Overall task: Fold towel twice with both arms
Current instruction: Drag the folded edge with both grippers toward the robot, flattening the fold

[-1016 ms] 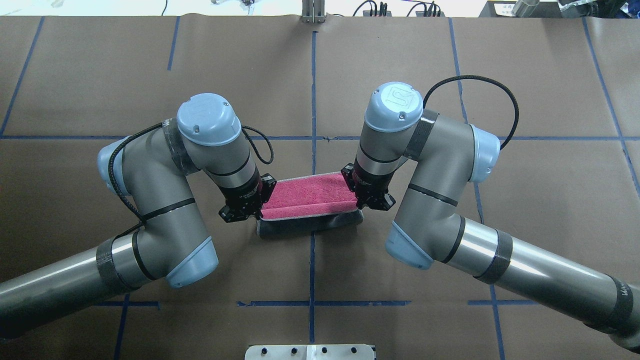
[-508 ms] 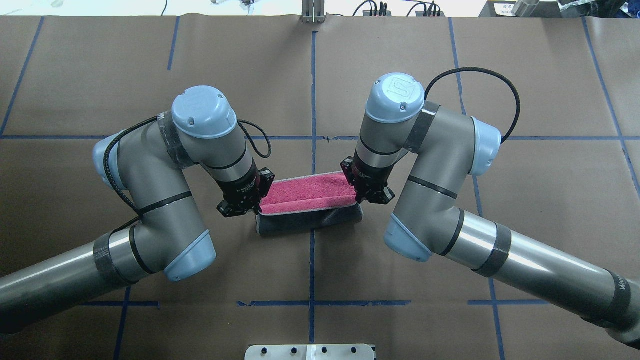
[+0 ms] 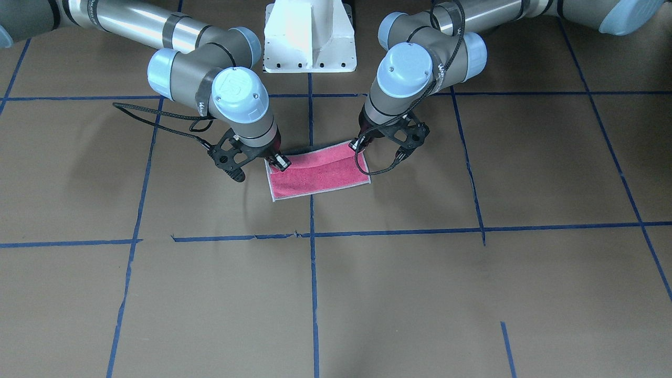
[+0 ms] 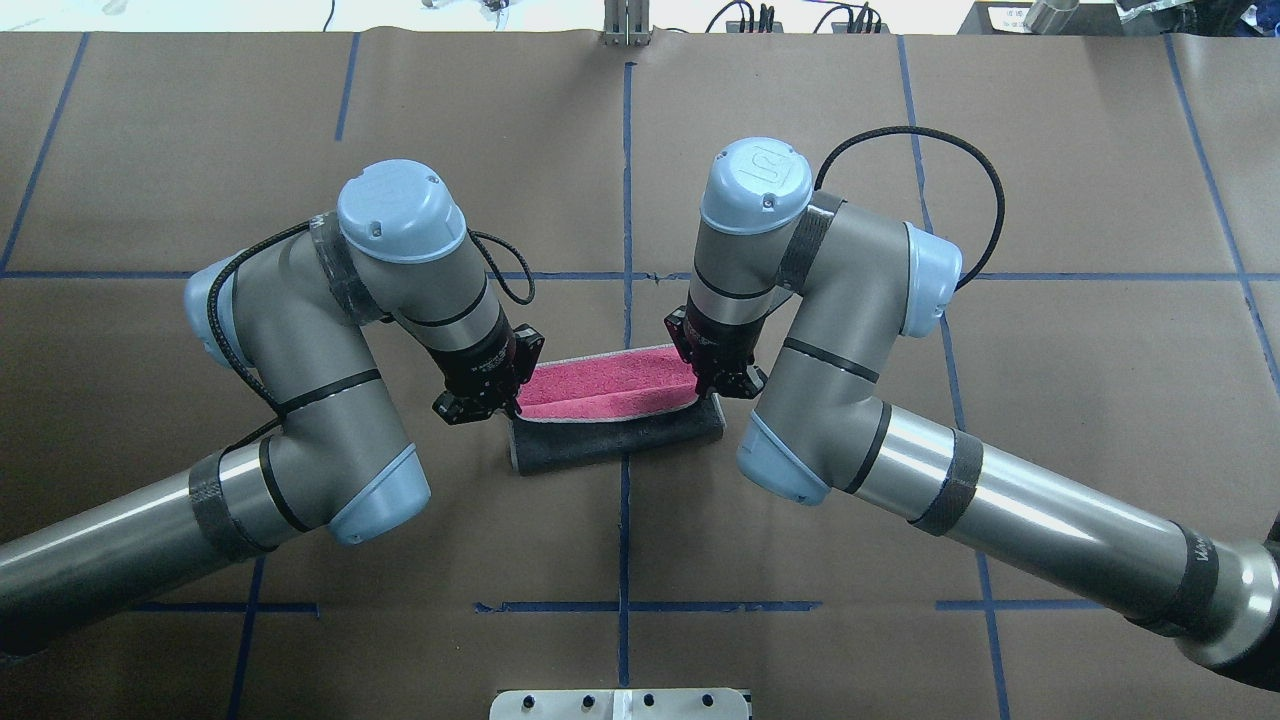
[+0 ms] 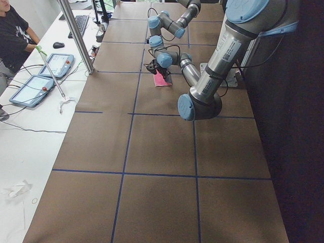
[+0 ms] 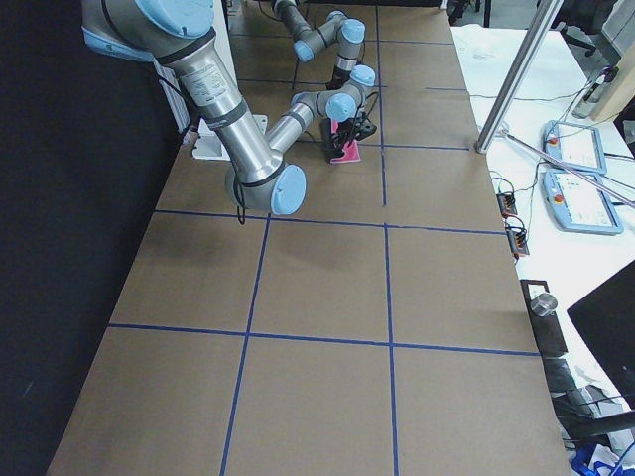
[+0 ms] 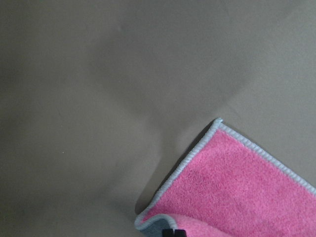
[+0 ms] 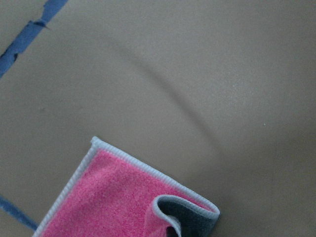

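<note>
As I judge it, the step in hand is the first fold: the raised near hem has to be carried over onto the far one. To do it well, both claws should travel together at one height and keep the edge taut between them. They should lower only once the hems line up, since uneven speed would skew the crease.

The landmark is the long blue tape line (image 4: 627, 150) down the middle of the brown paper-covered table (image 4: 900, 470). Left of the line, the silver-grey tubular left arm (image 4: 300, 360) bends down to its black left claw (image 4: 490, 405), just beside the line. The claw is pressed together on the towel's near left corner, and its wrist view shows the hem curling up into it.

Across the line lies the small square terry towel (image 4: 600, 392). Its pink-red face is up on the far part, and the dark grey underside shows on the lifted near flap.

Just right of the line, the matching right arm (image 4: 850, 330) brings its black right claw (image 4: 712, 385) to the other near corner. It too is closed, pinching the cloth, with a grey curl rising toward it.
</note>
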Controlling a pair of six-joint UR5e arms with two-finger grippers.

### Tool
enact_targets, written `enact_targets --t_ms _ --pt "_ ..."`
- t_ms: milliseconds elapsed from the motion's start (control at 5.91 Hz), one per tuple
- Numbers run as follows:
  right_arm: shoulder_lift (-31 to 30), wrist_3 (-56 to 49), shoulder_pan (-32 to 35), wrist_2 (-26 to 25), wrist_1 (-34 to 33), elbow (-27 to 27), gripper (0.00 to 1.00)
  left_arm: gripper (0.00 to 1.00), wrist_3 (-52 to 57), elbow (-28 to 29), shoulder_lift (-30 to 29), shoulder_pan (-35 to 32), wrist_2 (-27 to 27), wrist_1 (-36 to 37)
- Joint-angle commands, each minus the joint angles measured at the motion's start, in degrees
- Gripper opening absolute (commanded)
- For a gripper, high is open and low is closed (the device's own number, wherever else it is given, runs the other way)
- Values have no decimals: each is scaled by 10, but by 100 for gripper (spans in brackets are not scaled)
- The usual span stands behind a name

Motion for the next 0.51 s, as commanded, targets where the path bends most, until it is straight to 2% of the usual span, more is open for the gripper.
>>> enact_targets --t_ms 0,339 --pt "-2 0 3 5 0 -10 0 0 -7 22 -1 -6 0 -26" --pt "-3 -7 8 9 1 -20 0 0 -8 37 -4 -8 0 -33"
